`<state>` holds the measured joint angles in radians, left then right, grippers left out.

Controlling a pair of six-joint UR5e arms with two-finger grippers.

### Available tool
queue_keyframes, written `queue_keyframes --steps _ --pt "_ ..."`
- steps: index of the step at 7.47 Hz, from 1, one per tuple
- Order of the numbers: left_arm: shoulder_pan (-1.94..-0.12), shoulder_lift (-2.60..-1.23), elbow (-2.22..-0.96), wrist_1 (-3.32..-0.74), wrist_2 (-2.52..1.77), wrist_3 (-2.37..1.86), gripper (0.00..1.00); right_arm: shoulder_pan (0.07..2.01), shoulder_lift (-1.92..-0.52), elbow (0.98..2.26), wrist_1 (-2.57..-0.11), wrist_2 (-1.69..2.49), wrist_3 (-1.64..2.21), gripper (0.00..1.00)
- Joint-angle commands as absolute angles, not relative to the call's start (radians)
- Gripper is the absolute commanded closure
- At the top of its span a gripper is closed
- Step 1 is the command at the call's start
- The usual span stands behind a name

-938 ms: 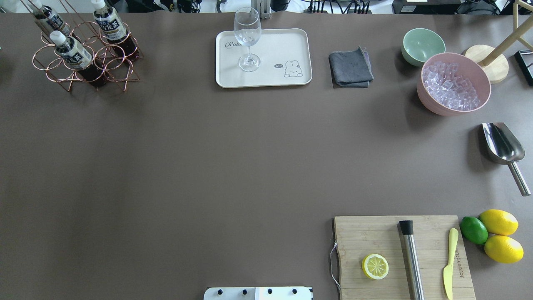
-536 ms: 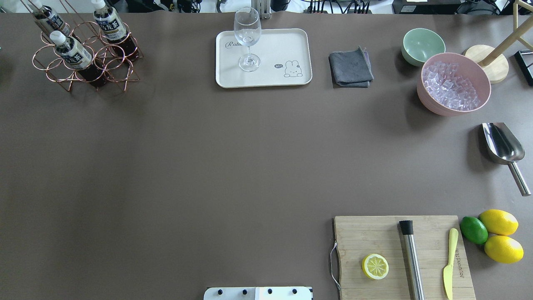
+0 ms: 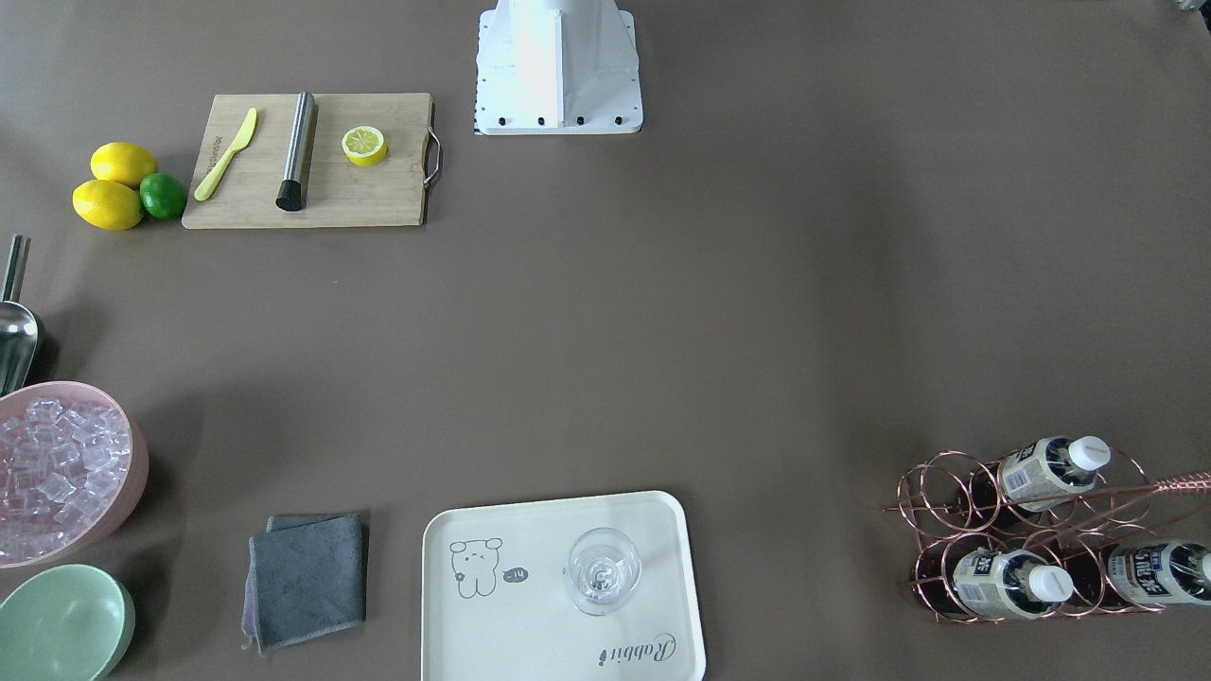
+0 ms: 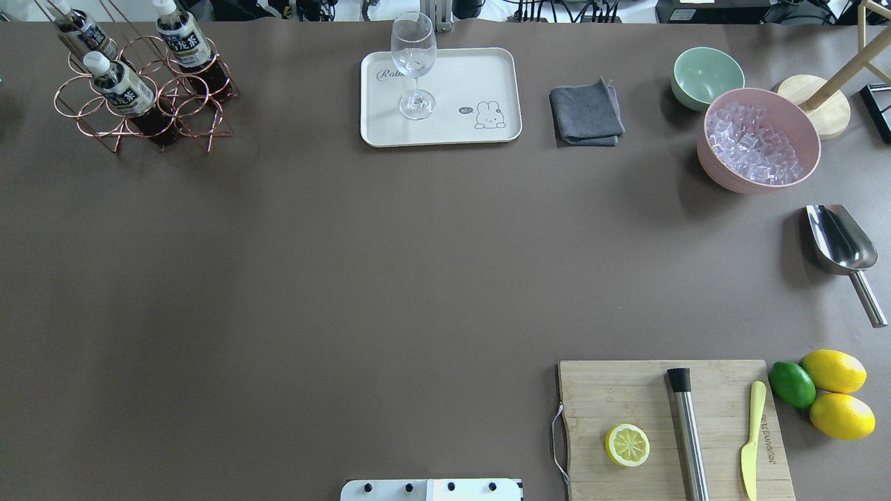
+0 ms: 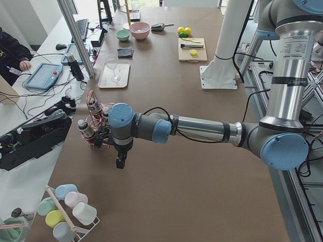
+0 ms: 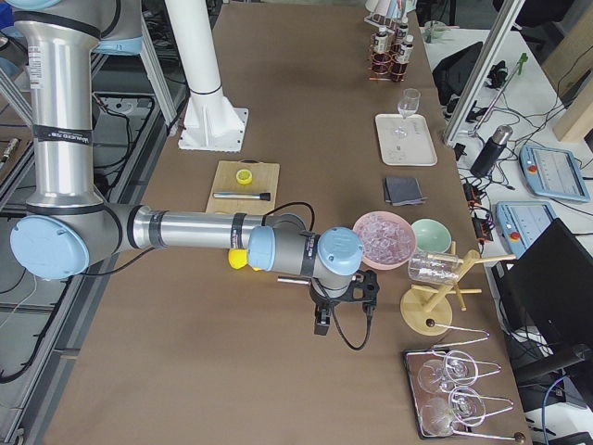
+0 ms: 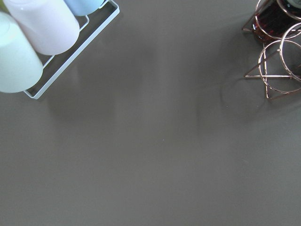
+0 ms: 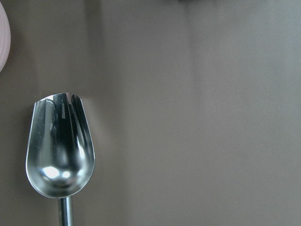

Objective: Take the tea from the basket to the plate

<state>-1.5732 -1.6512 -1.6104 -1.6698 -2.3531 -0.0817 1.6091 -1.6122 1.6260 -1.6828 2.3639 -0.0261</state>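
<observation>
Overhead exterior, three tea bottles (image 4: 124, 92), one plate (image 4: 480, 69)

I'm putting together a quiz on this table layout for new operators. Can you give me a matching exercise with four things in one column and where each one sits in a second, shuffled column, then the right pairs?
Things:
1. wine glass
2. half lemon
3. ice cubes
4. tea bottles

Places:
A. in the pink bowl
B. in the copper wire basket
C. on the cream tray
D. on the cutting board

Pairs: 1-C, 2-D, 3-A, 4-B
</observation>
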Motion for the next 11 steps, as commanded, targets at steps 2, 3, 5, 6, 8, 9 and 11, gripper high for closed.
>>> queue_keyframes --steps 2,3,5,6,8,9,11 --pt "-1.748 -1.674 -1.711 -1.66 -2.364 0.078 0.02 1.609 -1.612 1.628 -1.683 2.364 -0.026 0.0" --pt "-1.711 -1.692 -1.695 -1.66 -2.359 0.115 0.02 1.609 -1.612 1.628 -1.683 2.364 -0.026 0.0" --pt "-1.674 -1.758 -1.689 -1.658 -2.355 0.219 0.02 1.609 -1.612 1.626 -1.683 2.364 -0.026 0.01" --pt "-1.631 -1.794 -1.689 -1.66 -2.353 0.259 0.02 1.609 -1.612 1.626 -1.683 2.364 -0.026 0.0" --pt "-1.601 -1.909 -1.692 -1.626 -2.274 0.576 0.02 1.609 -1.612 1.626 -1.683 2.364 -0.026 0.0" --pt "-1.6 -1.974 -1.69 -1.559 -2.275 0.583 0.02 1.609 -1.612 1.626 -1.683 2.364 -0.026 0.01" --pt "-1.508 -2.145 -1.562 -1.505 -2.266 0.769 0.02 1.609 -1.612 1.628 -1.683 2.365 -0.026 0.0"
